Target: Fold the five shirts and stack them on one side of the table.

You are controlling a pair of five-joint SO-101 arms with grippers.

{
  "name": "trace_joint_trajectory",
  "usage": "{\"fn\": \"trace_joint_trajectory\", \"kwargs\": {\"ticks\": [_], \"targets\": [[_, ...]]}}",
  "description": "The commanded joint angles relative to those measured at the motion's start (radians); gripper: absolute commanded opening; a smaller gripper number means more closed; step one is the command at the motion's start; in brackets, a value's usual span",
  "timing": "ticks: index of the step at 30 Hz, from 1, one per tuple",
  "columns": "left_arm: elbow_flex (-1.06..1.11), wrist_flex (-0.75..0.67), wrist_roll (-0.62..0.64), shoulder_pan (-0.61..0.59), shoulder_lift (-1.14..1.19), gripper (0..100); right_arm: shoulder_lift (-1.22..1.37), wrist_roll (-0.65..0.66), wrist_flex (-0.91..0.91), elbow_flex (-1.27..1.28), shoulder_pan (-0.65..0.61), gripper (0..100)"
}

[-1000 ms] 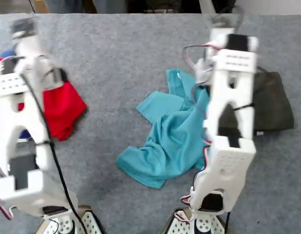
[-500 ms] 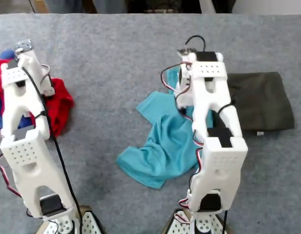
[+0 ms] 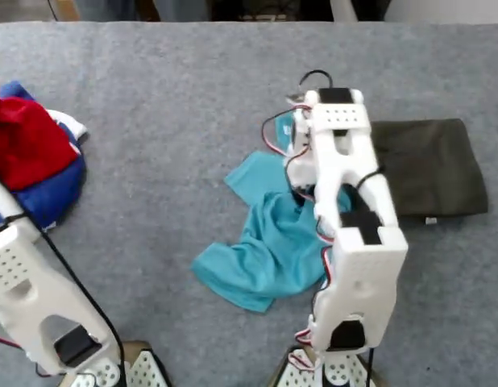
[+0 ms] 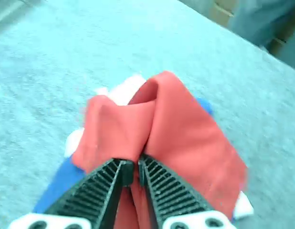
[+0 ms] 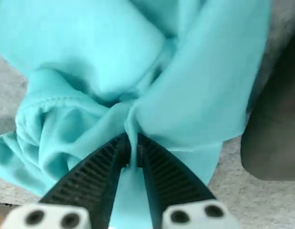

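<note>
A crumpled teal shirt [image 3: 269,242] lies mid-table, partly under my right arm [image 3: 346,201]. In the right wrist view my right gripper [image 5: 131,155] is shut on a bunched fold of that teal shirt [image 5: 104,62]. A red shirt [image 3: 23,141] sits bunched on a blue shirt [image 3: 51,189] at the table's left edge, with white cloth [image 3: 72,125] peeking out beside it. My left gripper [image 4: 131,172] is shut on a ridge of the red shirt [image 4: 185,138], above the blue shirt [image 4: 61,183].
A folded dark olive shirt [image 3: 430,165] lies flat at the right, beside the teal one, and its edge shows as a dark patch [image 5: 271,138] in the right wrist view. The left arm's base [image 3: 39,306] stands at the near left. Grey felt table [image 3: 168,89].
The left arm has swung left, dragging the red shirt from the open table up onto the blue pile. The right arm has shifted slightly left and settled over the teal shirt.
</note>
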Motion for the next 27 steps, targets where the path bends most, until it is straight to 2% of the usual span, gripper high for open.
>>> {"fn": "trace_joint_trajectory", "kwargs": {"ticks": [1, 3, 8, 13, 20, 23, 27], "targets": [[-0.019, -0.071, 0.012, -0.076, -0.003, 3, -0.143, 0.005, 0.012, -0.005, -0.086, 2.8], [0.028, -0.117, 0.014, -0.105, 0.02, 3, -0.216, -0.002, 0.012, -0.005, -0.147, 2.8], [0.041, -0.084, 0.009, -0.139, 0.04, 5, -0.383, -0.002, 0.012, -0.007, -0.278, 2.8], [0.041, -0.028, 0.012, -0.15, 0.04, 20, -0.542, -0.002, 0.012, -0.028, -0.364, 2.8], [0.041, 0.006, 0.014, -0.145, 0.038, 19, -0.731, -0.048, 0.012, -0.252, -0.546, 1.5], [0.041, 0.006, 0.015, -0.143, 0.038, 19, -0.748, -0.066, 0.014, -0.297, -0.565, 1.5], [0.031, 0.034, 0.015, -0.145, 0.038, 20, -0.736, -0.064, 0.049, -0.18, -0.543, 2.8]]}}
